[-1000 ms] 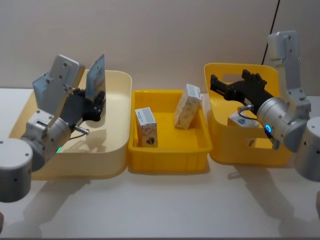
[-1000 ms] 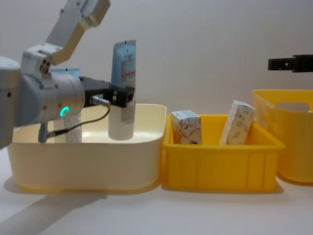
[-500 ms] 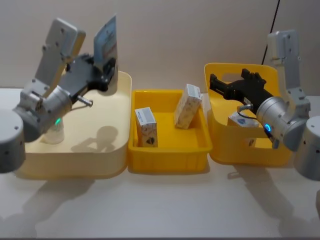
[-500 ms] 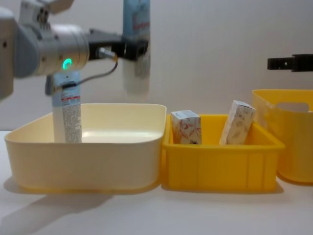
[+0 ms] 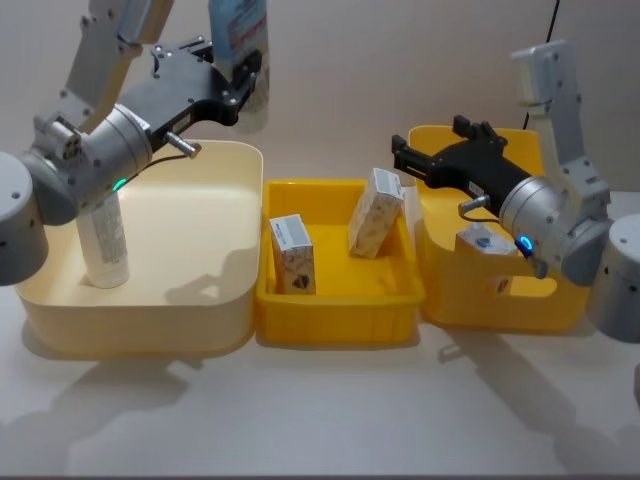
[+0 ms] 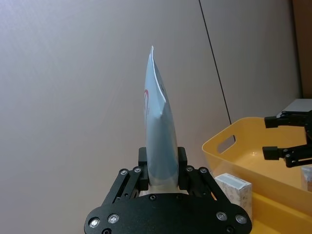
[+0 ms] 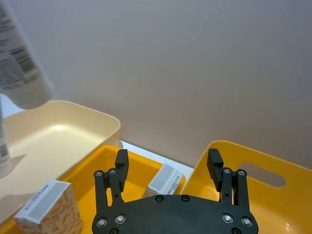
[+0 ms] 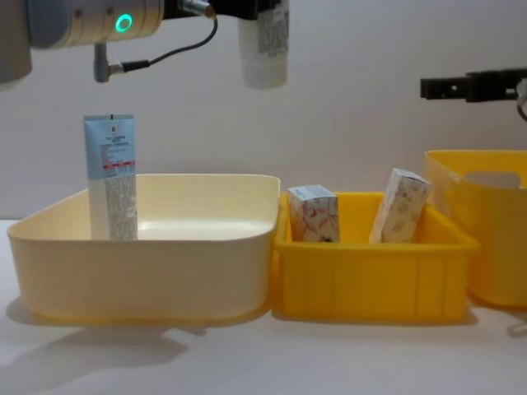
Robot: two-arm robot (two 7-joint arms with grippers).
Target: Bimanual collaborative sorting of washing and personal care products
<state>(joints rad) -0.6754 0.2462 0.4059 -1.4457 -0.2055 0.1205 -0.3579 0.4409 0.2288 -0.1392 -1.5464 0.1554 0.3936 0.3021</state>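
Light-blue tube (image 8: 263, 49) (cap end down) clamped in left gripper (image 6: 162, 171) fingers, high above the cream bin (image 5: 140, 335), near its right rim. Second tube (image 8: 113, 177) stands upright inside that bin. Right gripper (image 7: 168, 163), fingers apart, hovers above the right edge of the yellow tray (image 5: 335, 320); two cartons (image 5: 292, 255) inside.

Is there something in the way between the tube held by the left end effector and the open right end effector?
Nothing visible. The left end effector holds the tube high above the cream bin's rim; the right end effector is open, clearly lower. Both cartons stand lower, in the middle tray.
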